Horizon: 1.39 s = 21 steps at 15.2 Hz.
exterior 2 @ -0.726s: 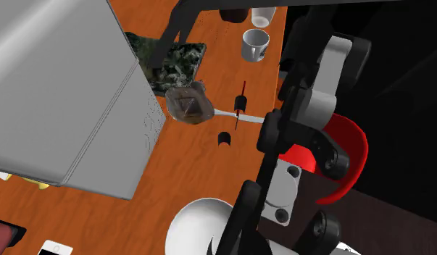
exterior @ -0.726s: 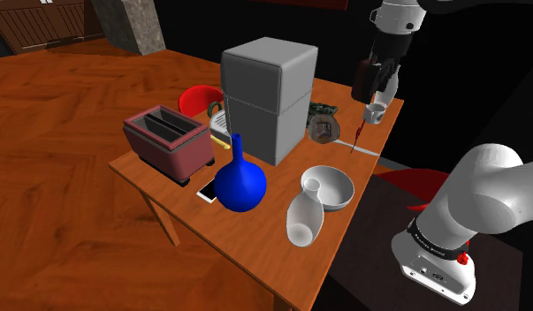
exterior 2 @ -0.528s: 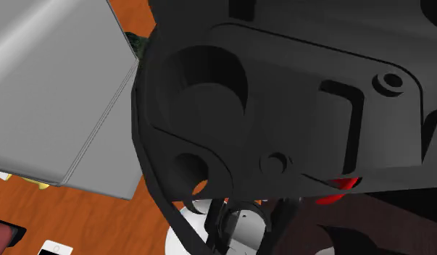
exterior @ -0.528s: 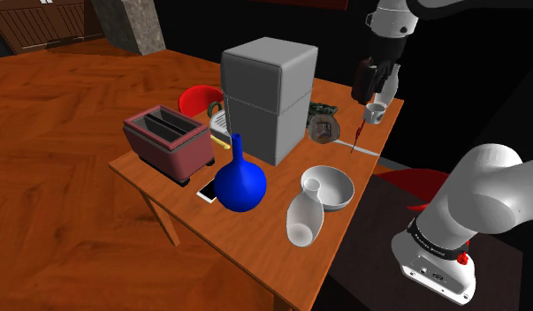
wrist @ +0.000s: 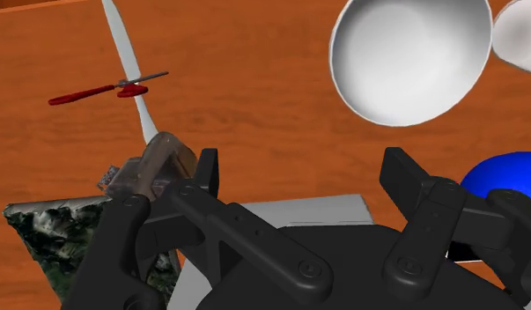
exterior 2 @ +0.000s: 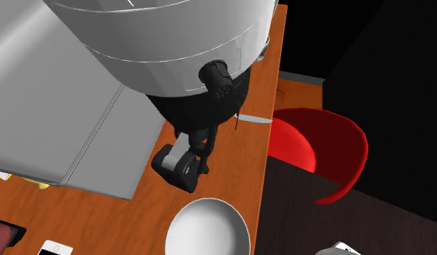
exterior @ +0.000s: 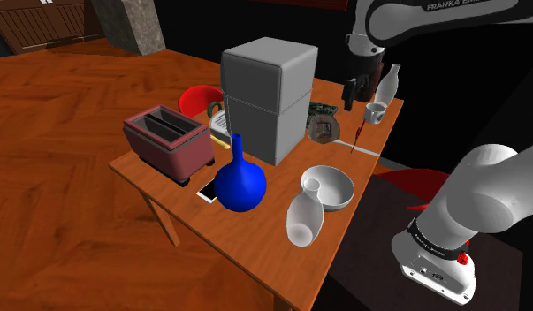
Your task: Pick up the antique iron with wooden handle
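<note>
The gripper [exterior: 351, 95] has swung away from the mug [exterior: 374, 112] it hung over half a second ago. It now sits further toward the shoulder view's left, closer to the iron [exterior: 323, 131]. The forearm, upright before, now lies nearly level across the top of that view, and a pale bottle [exterior: 390, 84] it had covered stands in plain sight behind the mug. The gripper is wide open and holds nothing.

The iron has not moved. It rests on the worktop [exterior: 273, 230] beside the big grey box [exterior: 266, 97], at the edge of a green marbled slab [wrist: 52, 233].

In the wrist view the gripper [wrist: 302, 172] looks down on bare wood and a grey surface between its fingers. The iron [wrist: 158, 163] lies just outside one finger [wrist: 206, 172], not in the gap. A white knife [wrist: 127, 53] and a small red tool [wrist: 87, 92] lie a little beyond it, and a white bowl [wrist: 409, 57] is on the far side.

This looks like the approach, about half done. The hand has turned toward the right thing but is neither centred over it nor down at its level. It likely needs a sideways shift to bring the iron between the fingers before lowering. Otherwise the near finger may land on top of the iron or push it against the slab.
</note>
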Each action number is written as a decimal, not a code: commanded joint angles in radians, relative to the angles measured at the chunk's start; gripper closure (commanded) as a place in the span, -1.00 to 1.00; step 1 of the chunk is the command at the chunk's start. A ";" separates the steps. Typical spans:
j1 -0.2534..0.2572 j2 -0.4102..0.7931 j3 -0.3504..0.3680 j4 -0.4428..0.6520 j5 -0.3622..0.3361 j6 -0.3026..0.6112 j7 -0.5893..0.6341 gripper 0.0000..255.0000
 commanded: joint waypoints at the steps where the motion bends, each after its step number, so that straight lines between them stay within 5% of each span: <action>1: -0.005 0.078 -0.020 0.021 -0.017 0.053 -0.019 -1.00; 11: -0.035 0.448 -0.098 0.175 -0.060 0.255 -0.108 -1.00; 21: -0.089 0.840 -0.135 0.451 -0.039 0.361 -0.203 -1.00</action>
